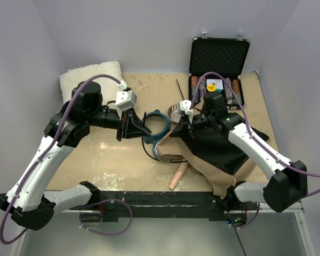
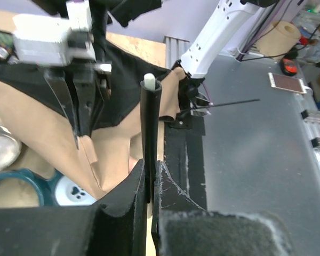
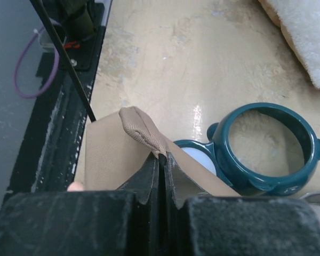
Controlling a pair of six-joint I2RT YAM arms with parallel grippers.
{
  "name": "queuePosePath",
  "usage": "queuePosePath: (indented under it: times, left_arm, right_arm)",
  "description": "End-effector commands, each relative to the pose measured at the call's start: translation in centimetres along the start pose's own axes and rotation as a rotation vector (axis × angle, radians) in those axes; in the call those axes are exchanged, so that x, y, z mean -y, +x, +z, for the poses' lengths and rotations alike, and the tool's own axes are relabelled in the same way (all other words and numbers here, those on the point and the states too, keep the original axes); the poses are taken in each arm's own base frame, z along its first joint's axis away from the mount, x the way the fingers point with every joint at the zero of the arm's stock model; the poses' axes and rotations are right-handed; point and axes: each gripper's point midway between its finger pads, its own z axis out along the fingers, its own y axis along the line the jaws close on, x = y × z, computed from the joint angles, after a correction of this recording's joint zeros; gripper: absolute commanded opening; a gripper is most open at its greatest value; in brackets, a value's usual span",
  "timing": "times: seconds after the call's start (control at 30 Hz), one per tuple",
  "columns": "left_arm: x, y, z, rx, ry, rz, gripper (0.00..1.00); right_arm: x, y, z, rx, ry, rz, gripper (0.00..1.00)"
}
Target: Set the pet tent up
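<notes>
1. Pale wood table (image 1: 96,160) between white walls carries the pet tent (image 1: 224,154), which lies collapsed right of centre.
2. Its long axis runs diagonally, from the middle of the table toward the near right edge.
3. Tan cloth spreads flat on the near and left side, and a black mesh panel lies over it toward the right.
4. Fingers of the right gripper (image 1: 180,129) are pressed together on a raised fold of tan cloth at the tent's inner end, just beside a teal bowl (image 1: 162,114).
5. Fingers of the left gripper (image 1: 141,128) pinch a black pole (image 2: 150,106) with a white tip; it sticks out past the fingertips, toward the tent.
6. A thin dark rod (image 1: 178,88) lies near the black case (image 1: 218,53).
</notes>
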Motion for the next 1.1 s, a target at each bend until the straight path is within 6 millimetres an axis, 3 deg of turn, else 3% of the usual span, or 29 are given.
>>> queuePosePath:
  times: [0.0,0.33,0.53,0.87,1.07]
  left_arm:
    - [-0.2,4.2,1.4,-0.119,0.087,-0.3,0.0]
    - [-1.4,10.0,3.2,-0.227,0.1,-0.592,0.0]
    - [-1.3,11.5,3.3,-0.258,0.115,-0.628,0.0]
    - [-0.8,15.7,3.3,-0.349,0.126,-0.649,0.0]
    - [-0.6,16.8,3.5,-0.361,0.142,-0.683,0.0]
  right_arm:
    - [-0.4,-4.9,0.0,0.129,-0.039,0.016,0.0]
    - [-1.2,-9.7,-0.3,0.263,-0.055,0.075,0.0]
    - [-1.8,-11.2,-0.5,0.303,-0.047,0.1,0.0]
    - [-1.3,-17.0,-2.3,0.511,0.015,0.179,0.0]
    - [-0.7,-19.2,-3.0,0.565,0.039,0.169,0.0]
